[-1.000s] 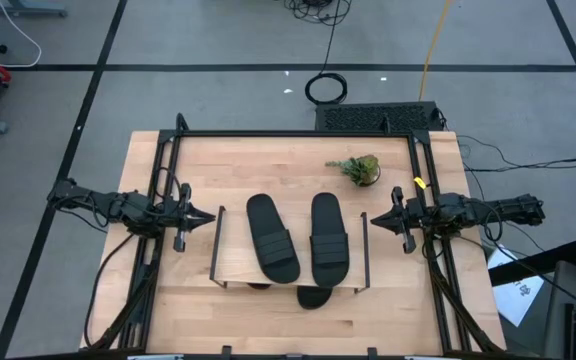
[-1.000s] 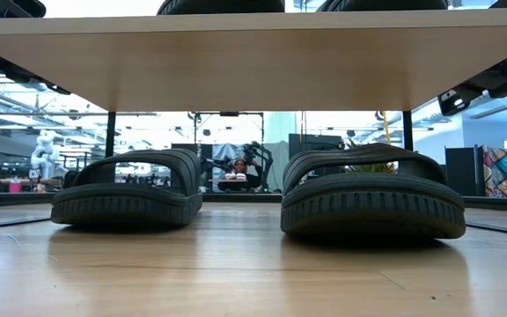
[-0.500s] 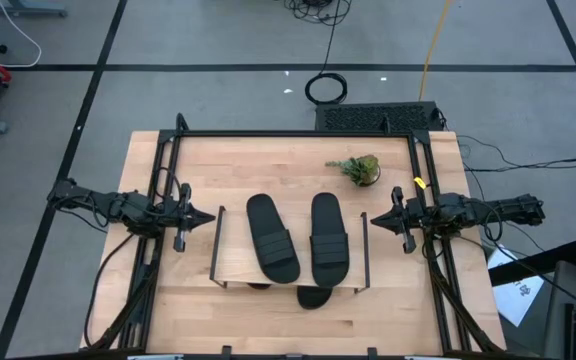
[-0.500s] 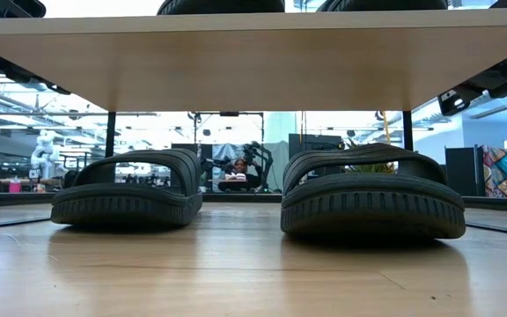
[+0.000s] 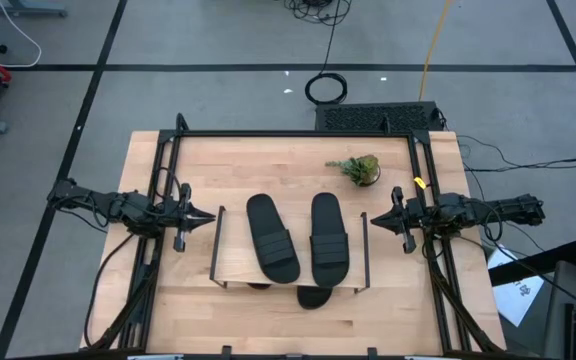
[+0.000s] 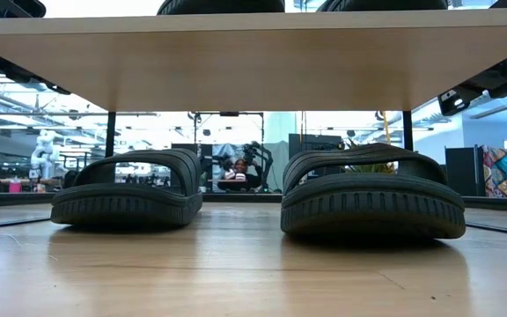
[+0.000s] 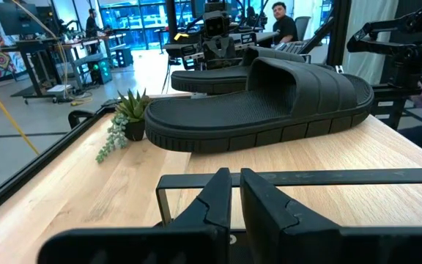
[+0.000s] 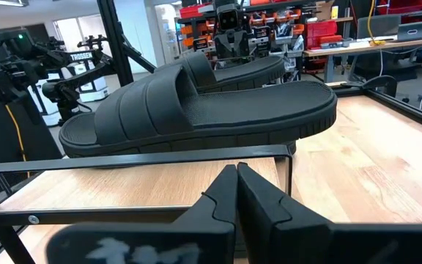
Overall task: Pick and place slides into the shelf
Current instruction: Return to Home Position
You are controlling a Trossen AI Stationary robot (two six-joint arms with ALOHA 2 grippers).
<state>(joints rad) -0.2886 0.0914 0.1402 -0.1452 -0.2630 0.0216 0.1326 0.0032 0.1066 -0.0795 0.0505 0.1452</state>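
Upper slides (image 5: pixel 273 238) laid on shelf (image 5: pixel 234 264), lower slides (image 6: pixel 372 207) tucked beneath, left claw (image 5: pixel 209 215) and right claw (image 5: pixel 373 218) pinched together alongside

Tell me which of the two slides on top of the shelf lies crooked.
The top slide nearer the left arm: it sits skewed across the shelf, while its neighbour lies square to the board's edges.
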